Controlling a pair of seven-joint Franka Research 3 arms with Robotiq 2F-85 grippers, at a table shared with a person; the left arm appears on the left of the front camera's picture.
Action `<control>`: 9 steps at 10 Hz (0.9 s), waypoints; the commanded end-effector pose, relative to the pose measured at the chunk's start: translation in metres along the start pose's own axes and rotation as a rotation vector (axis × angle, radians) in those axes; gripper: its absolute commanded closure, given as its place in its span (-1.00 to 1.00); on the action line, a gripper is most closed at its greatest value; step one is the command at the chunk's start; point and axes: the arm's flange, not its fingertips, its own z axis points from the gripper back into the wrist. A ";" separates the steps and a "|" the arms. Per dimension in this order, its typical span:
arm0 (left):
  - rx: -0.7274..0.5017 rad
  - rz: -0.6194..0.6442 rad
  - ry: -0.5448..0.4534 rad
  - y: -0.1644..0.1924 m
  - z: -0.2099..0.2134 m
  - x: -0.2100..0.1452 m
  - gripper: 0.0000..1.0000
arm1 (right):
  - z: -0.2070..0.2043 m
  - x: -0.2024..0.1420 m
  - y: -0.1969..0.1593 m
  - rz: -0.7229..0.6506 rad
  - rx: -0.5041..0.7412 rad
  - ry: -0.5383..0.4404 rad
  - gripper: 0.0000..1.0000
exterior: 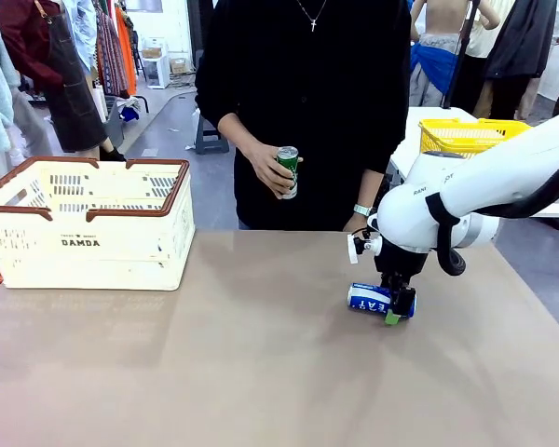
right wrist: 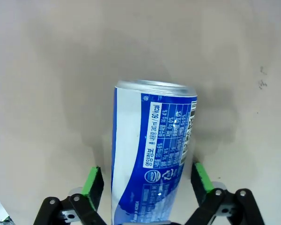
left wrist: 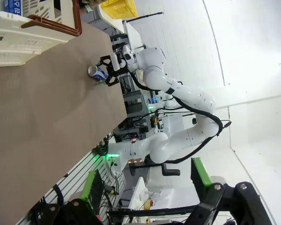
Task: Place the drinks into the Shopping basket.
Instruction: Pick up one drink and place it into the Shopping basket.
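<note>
Sideways lies blue can (exterior: 370, 298), seemingly pointing at Shopping basket (exterior: 37, 265)

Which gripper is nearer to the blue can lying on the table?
The right. The right gripper straddles the blue can, jaws open on either side; the left gripper hangs far off across the table.

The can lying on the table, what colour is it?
The can is blue with white panels, best seen in the right wrist view.
</note>
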 end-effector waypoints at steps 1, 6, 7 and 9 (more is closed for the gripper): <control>-0.017 0.011 -0.005 -0.004 0.000 -0.002 -1.00 | 0.005 -0.006 -0.003 0.024 0.025 -0.025 0.40; -0.017 0.011 -0.005 -0.004 0.000 -0.002 -1.00 | 0.014 -0.006 0.004 -0.044 0.028 0.004 1.00; -0.017 0.011 -0.005 -0.004 0.000 -0.002 -1.00 | 0.022 -0.006 0.009 -0.088 0.039 0.007 1.00; -0.017 0.011 -0.005 -0.004 0.000 -0.002 -1.00 | 0.059 -0.005 0.034 -0.248 0.103 0.001 1.00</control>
